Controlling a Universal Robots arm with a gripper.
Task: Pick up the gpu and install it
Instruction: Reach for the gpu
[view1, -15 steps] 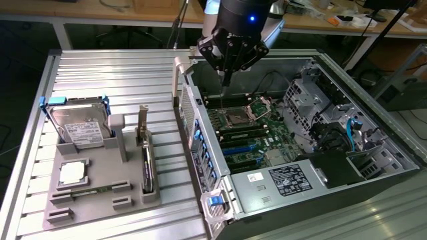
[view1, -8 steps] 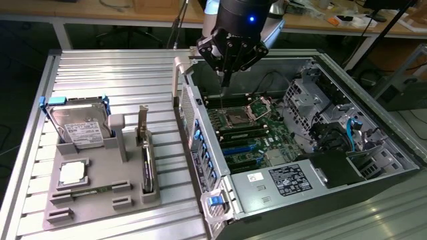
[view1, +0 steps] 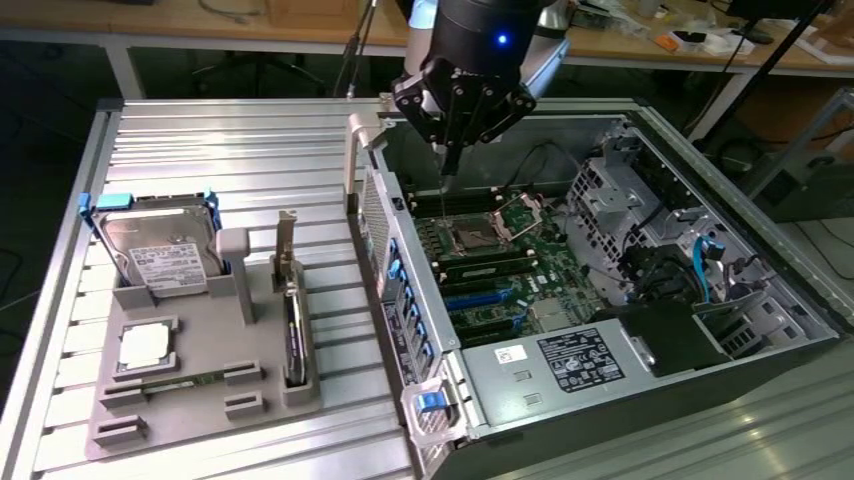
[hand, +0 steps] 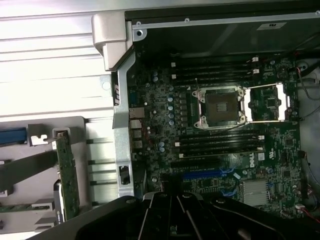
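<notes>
Progress: nothing of the task is done, as far as shows. Pick-up and installation are both outstanding.

- Nearest, on the grey holder tray: a memory stick lying flat, a processor chip behind it, then a hard drive standing upright at the far end.
- The gpu stands on edge in a slot on the side of the tray towards the case, with its silver bracket at the far end. It looks untouched. In the wrist view the gpu shows its green board edge in that same slot.
- The open computer case sits just beside the tray, on the exterior view's right. The motherboard is exposed and the blue expansion slots look empty. The CPU socket has its frame swung open.
- The gripper hovers over the far end of the motherboard, well apart from the gpu. Its fingers are pressed together to a point with nothing between them. I see no contact with the board.
</notes>
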